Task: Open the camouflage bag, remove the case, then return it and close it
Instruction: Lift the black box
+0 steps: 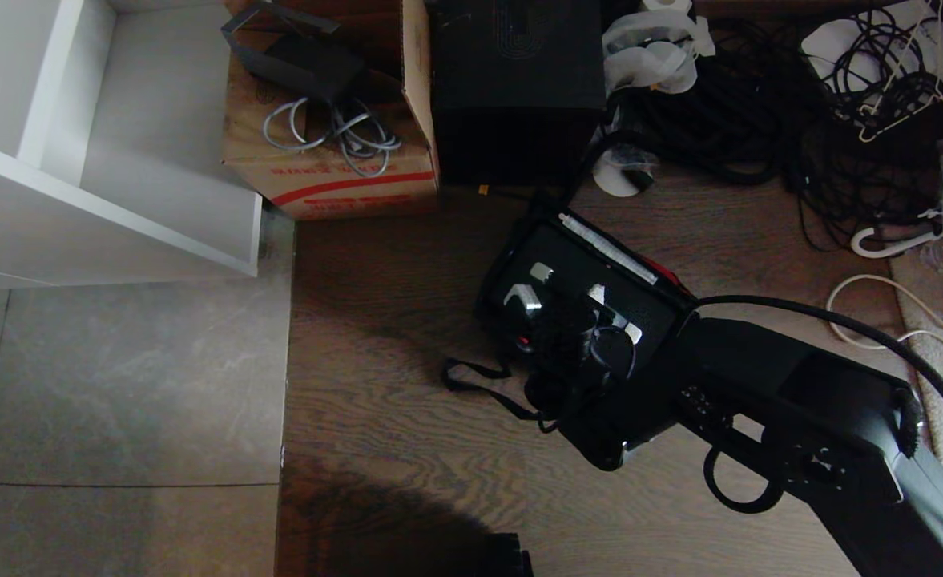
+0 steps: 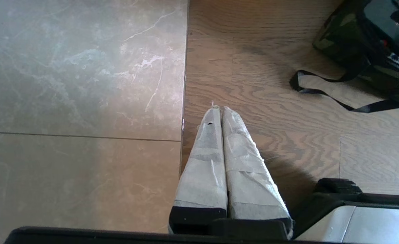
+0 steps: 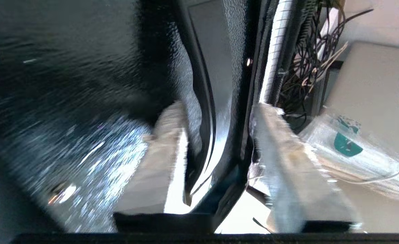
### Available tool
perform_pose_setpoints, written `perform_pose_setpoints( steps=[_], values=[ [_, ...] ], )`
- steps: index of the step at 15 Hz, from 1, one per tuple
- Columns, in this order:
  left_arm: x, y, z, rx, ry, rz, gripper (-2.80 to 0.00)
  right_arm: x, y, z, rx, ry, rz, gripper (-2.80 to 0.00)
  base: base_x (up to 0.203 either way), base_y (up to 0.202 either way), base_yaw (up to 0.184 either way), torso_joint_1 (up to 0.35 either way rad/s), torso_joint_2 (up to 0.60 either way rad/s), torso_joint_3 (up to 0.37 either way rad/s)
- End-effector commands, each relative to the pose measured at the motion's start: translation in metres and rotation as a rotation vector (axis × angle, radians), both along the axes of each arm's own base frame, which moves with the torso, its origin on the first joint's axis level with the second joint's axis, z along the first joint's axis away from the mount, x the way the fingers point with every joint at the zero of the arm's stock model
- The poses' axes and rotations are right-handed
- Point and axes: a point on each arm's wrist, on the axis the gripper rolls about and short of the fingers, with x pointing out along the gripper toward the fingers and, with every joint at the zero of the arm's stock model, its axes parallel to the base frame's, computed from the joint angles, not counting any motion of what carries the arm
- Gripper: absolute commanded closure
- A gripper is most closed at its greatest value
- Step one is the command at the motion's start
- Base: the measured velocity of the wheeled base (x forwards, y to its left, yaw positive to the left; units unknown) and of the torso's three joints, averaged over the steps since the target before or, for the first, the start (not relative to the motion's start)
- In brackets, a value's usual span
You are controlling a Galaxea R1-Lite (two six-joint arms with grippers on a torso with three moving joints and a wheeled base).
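Right gripper (image 3: 216,135) fingers part-spread astride the case (image 1: 579,280) handle, inside camouflage bag (image 2: 338,37), left gripper (image 2: 221,112) pressed together

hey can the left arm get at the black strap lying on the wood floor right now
Probably yes. The strap lies loose on the wood floor ahead of the left pincer, with nothing between them. The pincer is shut, though, so it would have to open first.

A cluttered storage corner: tangled black cables (image 1: 759,120), a cardboard box (image 1: 335,160) and white shelving (image 1: 78,160) on wood-and-tile floor (image 1: 375,320)
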Motion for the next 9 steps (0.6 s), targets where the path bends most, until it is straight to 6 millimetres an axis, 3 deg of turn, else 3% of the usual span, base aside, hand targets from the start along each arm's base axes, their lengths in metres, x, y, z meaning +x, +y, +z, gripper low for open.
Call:
perform_pose_setpoints(
  steps=[1,5,9],
  values=[
    [0.000,0.000,0.000,-0.001,-0.001,0.001,0.00,-0.003,0.004,-0.009,-0.016,0.019,0.011,-2.80,0.000,0.000,0.000,0.000,0.00,0.000],
    [0.000,0.000,0.000,-0.001,0.000,0.001,0.00,-0.026,0.020,-0.015,0.005,0.054,0.068,-2.80,0.000,0.000,0.000,0.000,0.00,0.000],
    [0.000,0.000,0.000,-0.001,0.000,0.001,0.00,-0.043,0.024,0.015,0.138,0.054,0.179,-2.80,0.000,0.000,0.000,0.000,0.00,0.000]
  ],
)
